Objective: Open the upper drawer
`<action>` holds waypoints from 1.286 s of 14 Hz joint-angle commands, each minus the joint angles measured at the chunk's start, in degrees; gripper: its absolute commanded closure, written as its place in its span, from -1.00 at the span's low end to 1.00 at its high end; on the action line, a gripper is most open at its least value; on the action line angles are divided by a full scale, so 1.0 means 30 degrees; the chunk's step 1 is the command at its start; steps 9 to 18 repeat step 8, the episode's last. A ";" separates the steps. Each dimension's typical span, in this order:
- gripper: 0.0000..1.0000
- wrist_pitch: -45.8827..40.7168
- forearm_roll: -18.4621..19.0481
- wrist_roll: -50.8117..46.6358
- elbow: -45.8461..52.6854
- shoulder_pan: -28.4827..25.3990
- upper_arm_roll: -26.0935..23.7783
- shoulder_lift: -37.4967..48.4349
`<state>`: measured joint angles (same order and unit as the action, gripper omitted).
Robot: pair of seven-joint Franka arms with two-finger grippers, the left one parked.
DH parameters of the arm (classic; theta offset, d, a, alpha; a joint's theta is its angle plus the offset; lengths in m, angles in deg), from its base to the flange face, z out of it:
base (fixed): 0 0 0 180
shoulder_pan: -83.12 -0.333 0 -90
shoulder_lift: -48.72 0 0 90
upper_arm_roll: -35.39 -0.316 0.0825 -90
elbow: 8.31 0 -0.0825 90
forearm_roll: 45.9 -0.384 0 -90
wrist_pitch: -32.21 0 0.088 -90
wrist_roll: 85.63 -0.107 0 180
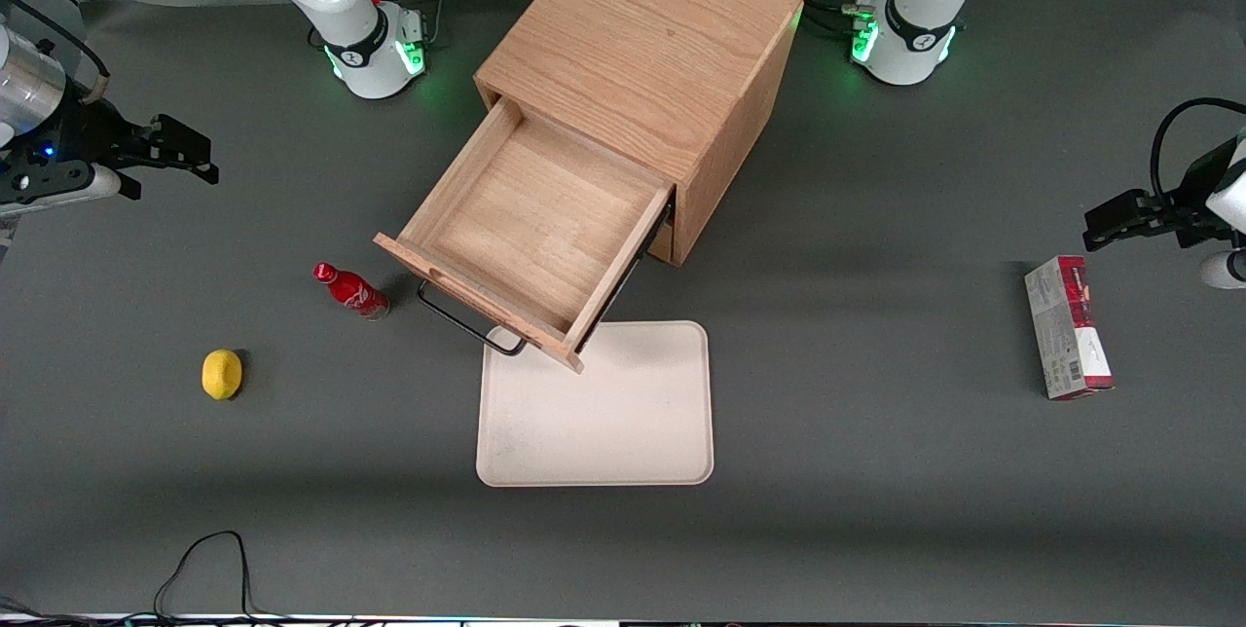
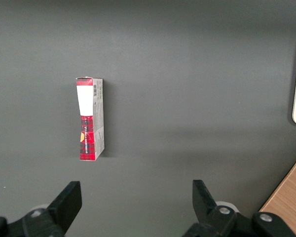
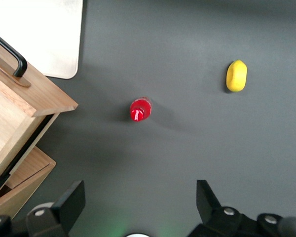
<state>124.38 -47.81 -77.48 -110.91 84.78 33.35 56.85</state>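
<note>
Hand [image 1: 175, 155] seemingly open, clear of pulled-out upper drawer [image 1: 521, 233]

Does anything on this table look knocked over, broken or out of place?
Nothing looks broken or spilled. The light-oak upper drawer is pulled far out and empty, overhanging the cream plastic tray. The open gripper hangs apart, toward the working arm's end of the table.

Front view: high, looking steeply down over whole table [image 1: 876, 530]. Right wrist view: straight down, closer, from gripper [image 3: 138, 207], shares upper drawer [image 3: 19, 113], red bottle [image 3: 139, 110], lemon [image 3: 236, 75]. Left wrist view: downward, shares red carton [image 2: 90, 118].
</note>
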 commanded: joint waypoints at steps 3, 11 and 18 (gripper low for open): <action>-1.00 -0.0898 0.0432 0.0038 0.2529 -0.1517 0.1204 -0.1830; -1.00 -0.2218 0.0403 -0.0020 0.3437 -0.0494 0.0415 -0.2330; -1.00 -0.2218 0.0403 -0.0020 0.3437 -0.0494 0.0415 -0.2330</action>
